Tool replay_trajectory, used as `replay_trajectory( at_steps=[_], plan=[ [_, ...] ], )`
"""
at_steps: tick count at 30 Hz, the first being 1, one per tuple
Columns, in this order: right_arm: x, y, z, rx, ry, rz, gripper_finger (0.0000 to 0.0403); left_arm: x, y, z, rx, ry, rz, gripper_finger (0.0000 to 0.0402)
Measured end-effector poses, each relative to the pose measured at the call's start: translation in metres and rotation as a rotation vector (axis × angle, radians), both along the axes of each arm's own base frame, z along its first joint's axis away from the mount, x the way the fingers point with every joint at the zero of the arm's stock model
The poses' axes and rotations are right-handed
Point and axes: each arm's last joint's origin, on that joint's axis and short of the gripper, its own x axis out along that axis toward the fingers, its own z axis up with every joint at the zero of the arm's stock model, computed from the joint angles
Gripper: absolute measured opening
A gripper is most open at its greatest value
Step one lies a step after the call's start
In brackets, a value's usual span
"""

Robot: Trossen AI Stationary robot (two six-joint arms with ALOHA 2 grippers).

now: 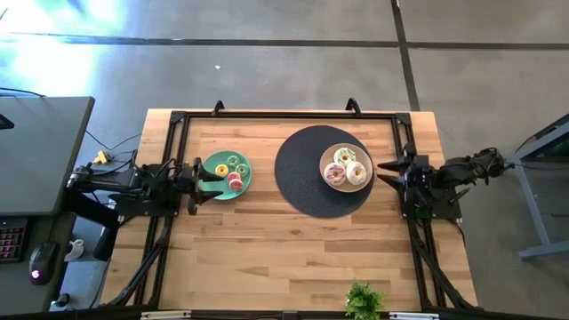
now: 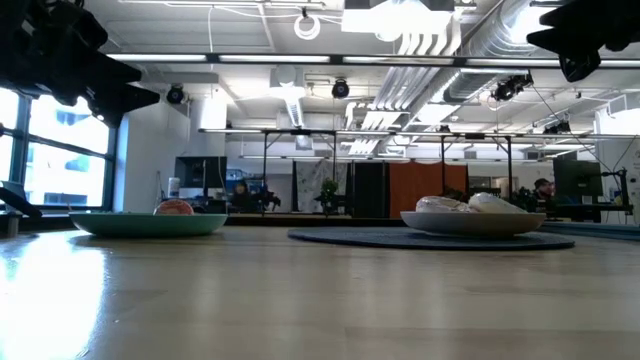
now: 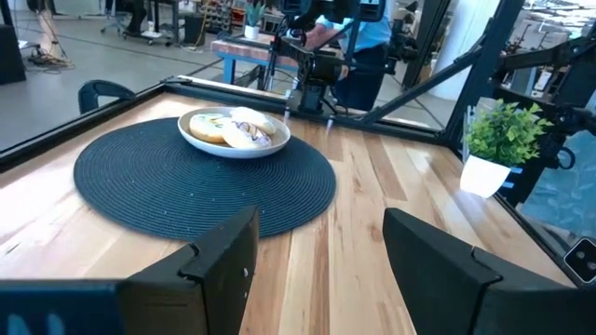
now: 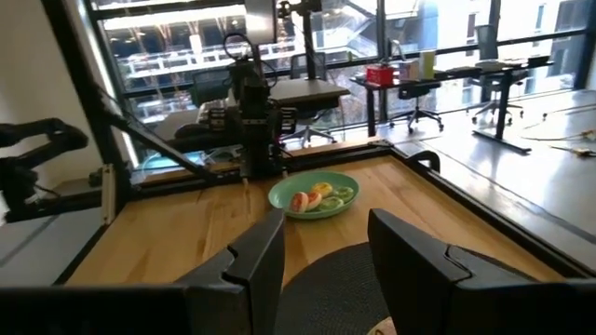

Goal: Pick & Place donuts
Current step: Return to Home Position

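Note:
A green plate [image 1: 228, 175] on the table's left half holds several tiny donuts [image 1: 236, 171], yellow, green and red-pink; they also show in the right wrist view as tiny donuts [image 4: 315, 198]. A beige plate [image 1: 331, 156] sits on a round dark mat [image 1: 298, 173] and carries three larger iced donuts [image 1: 347, 169], seen too as iced donuts [image 3: 237, 130]. My left gripper [image 1: 206, 176] hovers open, raised over the green plate's left rim. My right gripper [image 1: 382, 171] hovers open just right of the mat. Both grippers, left [image 3: 321, 270] and right [image 4: 326, 265], are empty.
A small potted plant sprig [image 1: 363, 300] stands at the table's near edge, right of centre, also visible as a plant [image 3: 498, 140]. A black frame rail [image 1: 284, 114] runs around the tabletop. Bare wood [image 1: 267, 249] lies between the plates and the near edge.

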Motion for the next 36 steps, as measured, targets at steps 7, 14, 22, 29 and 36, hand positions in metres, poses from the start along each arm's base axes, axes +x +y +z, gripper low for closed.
replay_trajectory(
  at_steps=[7,14,22,29,36],
  plan=[
    [0.012,0.011,-0.011,-0.073,-0.088,0.176,0.0152,0.0,0.0,0.0,0.002,0.0,0.0,0.0227],
    [0.026,0.021,-0.041,-0.134,-0.159,0.293,0.0151,0.0,0.0,0.0,0.003,0.001,0.002,0.0227],
    [0.033,0.024,-0.062,-0.134,-0.174,0.328,0.0152,0.0,0.0,0.0,0.004,0.002,0.005,0.0227],
    [0.034,0.025,-0.067,-0.155,-0.179,0.335,0.0151,0.0,0.001,0.0,0.004,0.003,0.025,0.0227],
    [0.034,0.026,-0.07,-0.192,-0.143,0.344,0.0152,0.0,0.001,-0.003,0.009,0.027,0.029,0.0227]
  ],
)
